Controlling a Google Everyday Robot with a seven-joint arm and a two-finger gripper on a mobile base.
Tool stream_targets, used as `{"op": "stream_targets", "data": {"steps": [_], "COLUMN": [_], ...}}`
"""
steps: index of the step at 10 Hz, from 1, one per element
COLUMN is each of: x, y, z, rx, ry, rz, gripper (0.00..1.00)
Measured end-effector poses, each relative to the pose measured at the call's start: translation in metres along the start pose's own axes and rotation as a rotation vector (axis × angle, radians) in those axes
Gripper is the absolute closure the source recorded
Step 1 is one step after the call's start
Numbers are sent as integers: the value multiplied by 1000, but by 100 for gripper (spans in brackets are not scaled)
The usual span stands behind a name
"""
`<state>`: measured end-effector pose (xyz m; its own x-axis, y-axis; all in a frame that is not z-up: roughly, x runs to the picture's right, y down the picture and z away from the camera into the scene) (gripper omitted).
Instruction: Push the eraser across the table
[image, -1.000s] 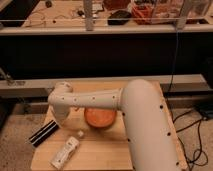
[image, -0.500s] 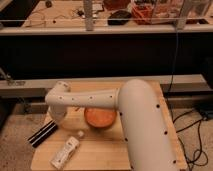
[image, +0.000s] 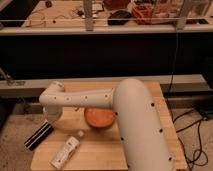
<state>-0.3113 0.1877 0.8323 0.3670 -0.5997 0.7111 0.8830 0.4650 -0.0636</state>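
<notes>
While the gripper (image: 54, 120) hangs low beside the eraser (image: 38, 135), a push is under way.
The eraser lies at the tabletop (image: 97, 155) left edge; a hard shove could knock it off.

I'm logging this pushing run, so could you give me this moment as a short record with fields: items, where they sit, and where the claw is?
eraser: eraser, black, at the table's left edge, partly overhanging
table: table, light wood
claw: claw at the arm's end, low over the table's left side, just right of the eraser; pushing it
bowl: orange bowl, mid-table, partly behind the arm
bottle: white bottle, lying front left
</notes>
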Motion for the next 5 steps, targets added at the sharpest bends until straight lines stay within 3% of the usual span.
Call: {"op": "stream_targets", "data": {"steps": [5], "x": [-46], "y": [-35], "z": [10], "rx": [17], "ry": [-67], "rz": [-120], "gripper": [100]}}
